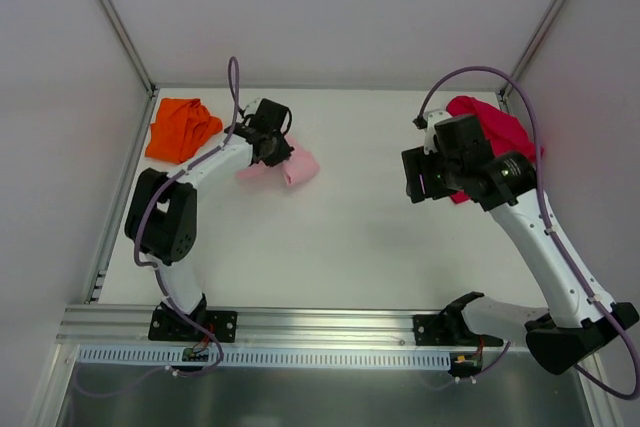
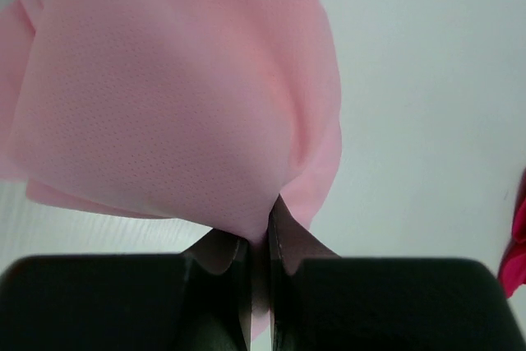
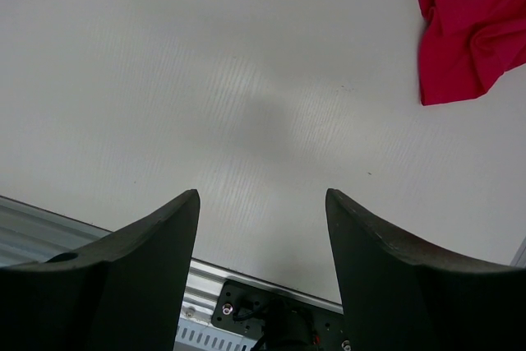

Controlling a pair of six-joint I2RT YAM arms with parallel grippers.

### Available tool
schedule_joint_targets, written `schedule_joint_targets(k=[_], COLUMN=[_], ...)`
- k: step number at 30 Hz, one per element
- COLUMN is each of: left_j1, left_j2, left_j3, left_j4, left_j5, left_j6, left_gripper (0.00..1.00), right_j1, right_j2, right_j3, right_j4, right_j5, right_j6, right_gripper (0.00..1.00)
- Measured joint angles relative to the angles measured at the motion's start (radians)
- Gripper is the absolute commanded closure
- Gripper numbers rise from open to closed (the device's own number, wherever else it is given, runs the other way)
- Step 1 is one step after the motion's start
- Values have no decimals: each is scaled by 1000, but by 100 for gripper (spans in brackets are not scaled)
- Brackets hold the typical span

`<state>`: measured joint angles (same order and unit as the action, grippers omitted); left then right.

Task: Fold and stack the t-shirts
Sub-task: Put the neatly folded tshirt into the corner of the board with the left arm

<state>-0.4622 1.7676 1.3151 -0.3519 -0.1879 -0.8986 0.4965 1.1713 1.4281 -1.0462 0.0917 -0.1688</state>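
While the left gripper [image 2: 259, 232] pinches the pink tee [image 1: 300, 165] (bunched, lying left-right), the right gripper [image 3: 261, 196] gapes.

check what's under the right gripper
Only bare white table shows below the open right gripper; the red t-shirt lies off to its side. From above, the arm hides part of that shirt.

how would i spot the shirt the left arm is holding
On the white table, look at the left half, where the left arm reaches in. The pink t-shirt is bunched at the arm's tip, pinched between its shut fingers. It is the only pale one: the orange t-shirt lies in the far left corner, the red t-shirt at the far right.
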Motion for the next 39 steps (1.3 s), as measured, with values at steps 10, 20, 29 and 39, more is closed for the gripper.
schedule_joint_targets(k=[10, 20, 29, 39], left_j1=[78, 140, 221, 335], left_j2=[149, 213, 291, 309], left_j3=[256, 484, 729, 820], left_j4=[-165, -242, -243, -230], left_j5=[47, 105, 137, 122], left_j6=[87, 103, 73, 68], left_gripper=[100, 100, 100, 100], right_j1=[1, 2, 3, 3], right_j2=[-56, -109, -141, -184], right_j3=[-84, -161, -209, -271], right_j4=[45, 65, 88, 94], right_j5=[-3, -13, -30, -55], right_j6=[0, 6, 24, 38], right_gripper=[33, 33, 33, 33])
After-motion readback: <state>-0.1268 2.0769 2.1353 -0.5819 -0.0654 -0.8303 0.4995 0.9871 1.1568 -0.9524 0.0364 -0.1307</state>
